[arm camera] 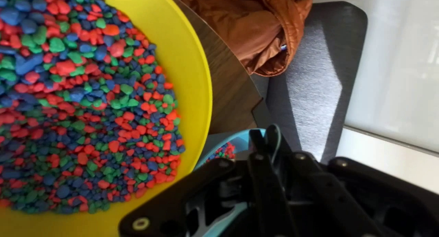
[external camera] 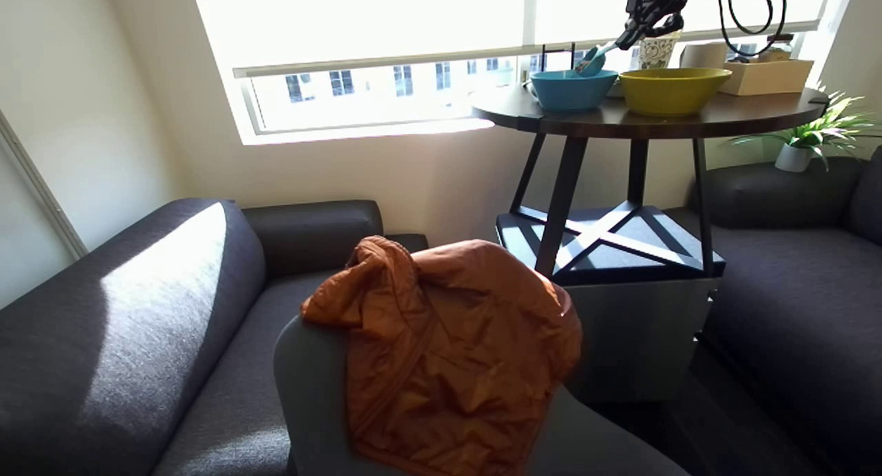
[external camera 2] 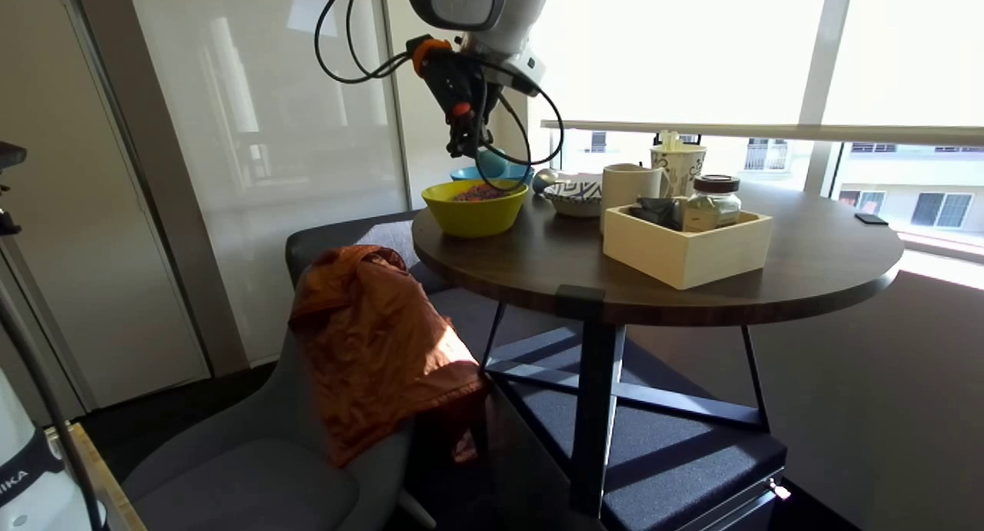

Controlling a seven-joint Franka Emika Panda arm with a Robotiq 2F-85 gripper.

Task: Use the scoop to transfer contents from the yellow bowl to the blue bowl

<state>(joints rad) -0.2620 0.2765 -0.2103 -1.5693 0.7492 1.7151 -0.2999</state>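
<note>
1. Over the blue bowl (external camera: 575, 93), you are holding the scoop (external camera: 594, 61), its head leaning down toward the bowl's rim; whether they are touching cannot be told.
2. Your gripper (external camera: 626, 40) is grasping the scoop by its handle, which is sitting between the fingers.
3. Close to the edge of the table (external camera 2: 815, 231), on the side of the jacket (external camera 2: 377, 346), the yellow bowl (external camera: 670, 94) is resting just beside the blue bowl, which is also sitting near that edge.
4. Within the yellow bowl, red, green and blue pebbles (arm camera: 89, 103) are lying thickly; more are showing inside the blue bowl.
5. In an exterior view, a pale box (external camera 2: 657, 252) is standing near the table's closest edge, holding a jar (external camera 2: 726, 200).
</note>
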